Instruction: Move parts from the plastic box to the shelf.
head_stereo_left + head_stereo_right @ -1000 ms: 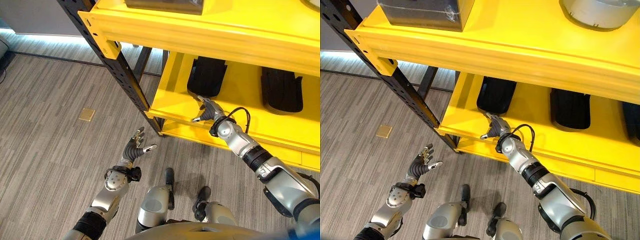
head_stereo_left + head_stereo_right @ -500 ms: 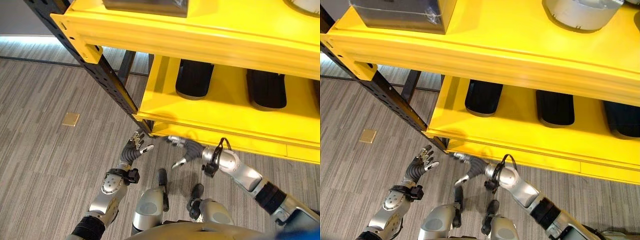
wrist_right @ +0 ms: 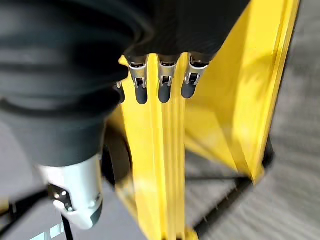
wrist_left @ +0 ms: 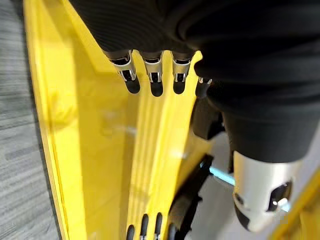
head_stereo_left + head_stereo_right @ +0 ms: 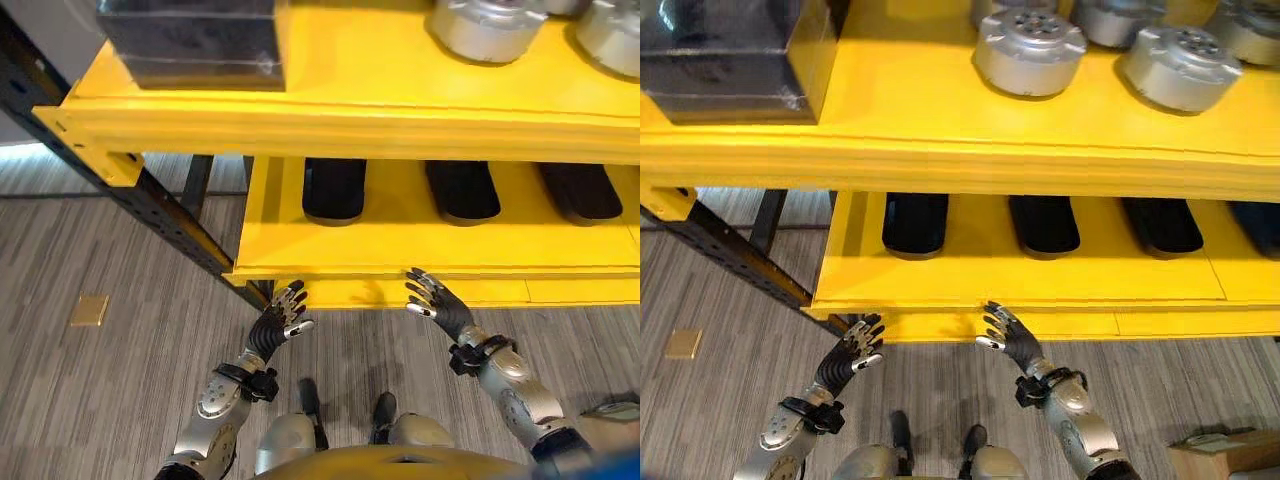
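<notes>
Both hands raised in front of the yellow shelf [image 5: 330, 120], palms empty. Left hand [image 5: 278, 325]: fingers spread and nearly straight, thumb out to the side, holding nothing, touching nothing; it sits just below the front edge of the lower tier. Left wrist view agrees: fingertips [image 4: 156, 89] in a loose row, straight, with yellow shelf beyond them.

Right hand [image 5: 434, 303]: fingers likewise splayed and extended, empty, tips close to the lower tier's front lip; contact with the lip cannot be told. Right wrist view: fingertips [image 3: 164, 93] straight, nothing between them.

Parts on the shelf. Lower tier: flat black parts lying in a row, first [image 5: 915, 222], second [image 5: 1044, 223], third [image 5: 1162, 225]. Upper tier: round silver parts [image 5: 1030, 50], [image 5: 1181, 66], others behind them. A dark box [image 5: 730, 55] stands at the left end of the upper tier.

Grey plank floor [image 5: 90, 380] below; a small tan plate [image 5: 90, 310] set in it, well left of the hands.
</notes>
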